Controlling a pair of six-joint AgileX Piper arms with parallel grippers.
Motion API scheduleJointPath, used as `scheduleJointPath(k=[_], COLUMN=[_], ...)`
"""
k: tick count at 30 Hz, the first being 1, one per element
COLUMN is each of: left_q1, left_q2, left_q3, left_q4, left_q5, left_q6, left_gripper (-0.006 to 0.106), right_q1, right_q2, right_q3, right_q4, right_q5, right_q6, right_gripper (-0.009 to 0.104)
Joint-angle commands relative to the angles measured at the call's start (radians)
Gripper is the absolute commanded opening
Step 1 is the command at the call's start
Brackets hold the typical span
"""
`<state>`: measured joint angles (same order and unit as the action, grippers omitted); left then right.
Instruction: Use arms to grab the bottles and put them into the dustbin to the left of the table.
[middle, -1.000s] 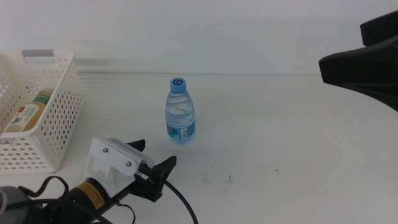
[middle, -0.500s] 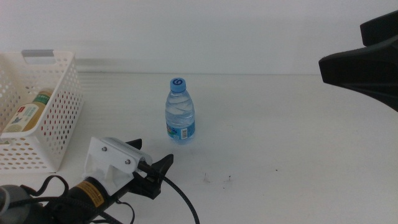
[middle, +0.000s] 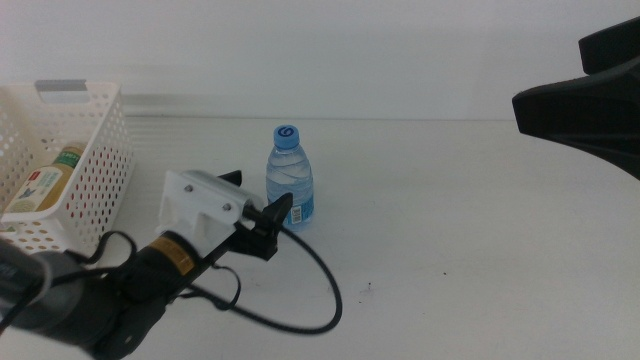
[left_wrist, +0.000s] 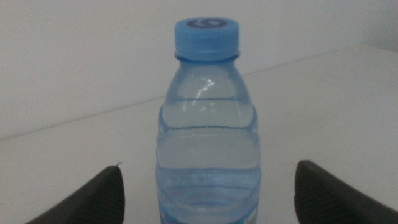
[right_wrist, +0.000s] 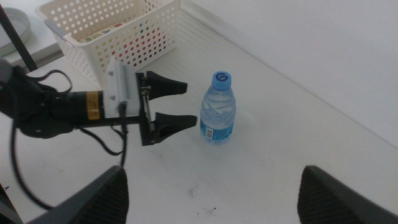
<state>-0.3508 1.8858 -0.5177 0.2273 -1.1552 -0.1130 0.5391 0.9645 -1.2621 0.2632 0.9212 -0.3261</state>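
The clear water bottle (middle: 290, 180) with a blue cap stands upright on the white table (middle: 450, 200). My left gripper (middle: 262, 195) is open, just left of the bottle at its lower half, jaws pointing at it. In the left wrist view the bottle (left_wrist: 208, 118) fills the middle, between the spread jaws of the left gripper (left_wrist: 208, 165). The yellow tea bottle (middle: 45, 180) lies inside the white dustbin (middle: 80, 95) at the left. My right gripper (right_wrist: 214, 168) is open, high above the table; its arm (middle: 580, 100) shows at the top right. The right wrist view shows the water bottle (right_wrist: 219, 109) and the left gripper (right_wrist: 190, 102).
The left arm's black cable (middle: 320, 290) loops over the table in front of the bottle. The dustbin (right_wrist: 134, 37) sits at the table's left end. Tiny dark specks (middle: 368, 288) mark the tabletop.
My left gripper has moved forward and to the right, from near the picture's bottom edge up to the water bottle. The bottle and the right arm have not moved.
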Motion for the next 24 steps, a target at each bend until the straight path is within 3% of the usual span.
scheduleJointPath(k=[1, 24], left_q1=[0.003, 0.003], left_q2=[0.035, 0.343], left_q3=[-0.043, -0.366], left_q4=[0.002, 0.027], left_q5=[0.008, 0.001], left_q6=[-0.026, -0.123], left_gripper=[0.094, 0.094], right_q1=[0.000, 0.000], right_q2=[-0.001, -0.001], right_q3=[-0.009, -0.009], right_q4=[0.001, 0.001], right_q5=[-0.007, -0.007], right_q6=[-0.004, -0.004], right_gripper=[0.081, 0.081])
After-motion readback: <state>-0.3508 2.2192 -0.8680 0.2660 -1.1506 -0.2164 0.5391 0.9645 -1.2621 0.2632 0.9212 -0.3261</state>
